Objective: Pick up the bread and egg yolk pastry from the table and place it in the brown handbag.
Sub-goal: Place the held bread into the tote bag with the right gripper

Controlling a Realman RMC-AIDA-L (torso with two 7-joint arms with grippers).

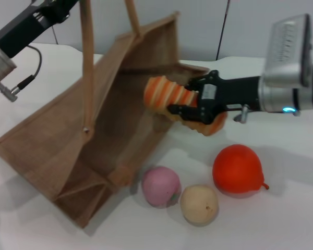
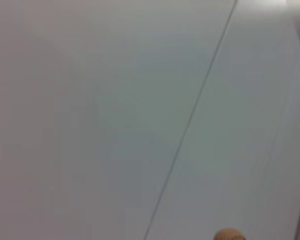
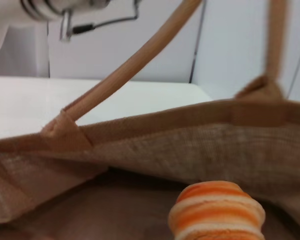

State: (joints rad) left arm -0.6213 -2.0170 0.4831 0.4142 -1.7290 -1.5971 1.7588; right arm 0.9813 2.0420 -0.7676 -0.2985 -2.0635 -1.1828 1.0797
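The striped orange and cream bread [image 1: 161, 94] hangs over the open mouth of the brown handbag [image 1: 57, 140], with my right gripper [image 1: 181, 98] closing on it from the right. In the right wrist view the end of the bread [image 3: 217, 210] shows just before the handbag's rim [image 3: 190, 145]. The pale tan egg yolk pastry [image 1: 199, 204] lies on the table in front of the handbag. My left arm [image 1: 26, 26] reaches in at the upper left, where a handbag handle [image 1: 87, 67] rises taut past the top edge of the head view.
A pink ball [image 1: 160, 186] lies against the handbag's near corner, touching the pastry. An orange-red pear-shaped fruit [image 1: 238, 170] sits to the right of them, below my right arm. The white table [image 1: 281, 219] extends to the front right.
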